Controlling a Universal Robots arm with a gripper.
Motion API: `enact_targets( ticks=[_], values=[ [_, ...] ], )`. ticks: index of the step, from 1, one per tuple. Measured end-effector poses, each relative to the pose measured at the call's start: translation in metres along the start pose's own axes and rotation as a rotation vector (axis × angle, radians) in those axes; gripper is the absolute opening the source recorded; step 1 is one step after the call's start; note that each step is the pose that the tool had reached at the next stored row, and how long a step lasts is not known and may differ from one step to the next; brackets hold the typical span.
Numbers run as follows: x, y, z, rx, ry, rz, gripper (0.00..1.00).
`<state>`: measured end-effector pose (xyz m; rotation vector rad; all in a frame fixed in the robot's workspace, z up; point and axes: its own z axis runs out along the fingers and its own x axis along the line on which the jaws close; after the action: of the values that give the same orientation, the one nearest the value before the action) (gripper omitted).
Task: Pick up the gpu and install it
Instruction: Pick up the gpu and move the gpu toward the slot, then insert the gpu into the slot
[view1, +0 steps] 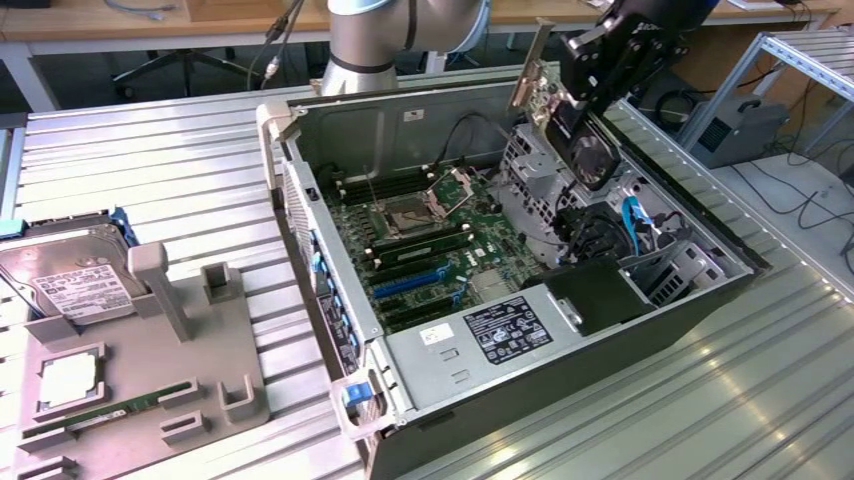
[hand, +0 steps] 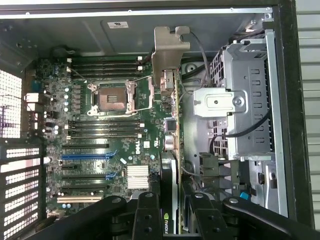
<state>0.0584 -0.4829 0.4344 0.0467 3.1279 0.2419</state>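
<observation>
Gripper clenched on the gpu, one finger on each face. The card hangs edge-down from the jaws, and its silver bracket is the end farthest from my wrist.

In the exterior view the gpu is in the air above the open case, over the drive cage and to the exterior view's right of the motherboard. It touches nothing but my fingers.

Step in hand, as I judge it: carry and line-up. The blue expansion slots sit off to the side of the card's edge, not under it, so alignment isn't there yet. To do it well:
- keep the grip firm
- hold the card's long edge parallel to the slot
- point the bracket at the case's rear wall
- stay clear of the black cables by the cage

Any tilt risks jamming the connector.
</observation>
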Motion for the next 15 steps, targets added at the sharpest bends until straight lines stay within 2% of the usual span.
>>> enact_targets(
  ticks=[6, 15],
  values=[
    [-0.017, 0.0005, 0.0001, -0.0001, 0.0, 0.0, 0.27],
    [-0.018, 0.0005, 0.0001, -0.0001, -0.0001, 0.0, 0.27]
  ],
)
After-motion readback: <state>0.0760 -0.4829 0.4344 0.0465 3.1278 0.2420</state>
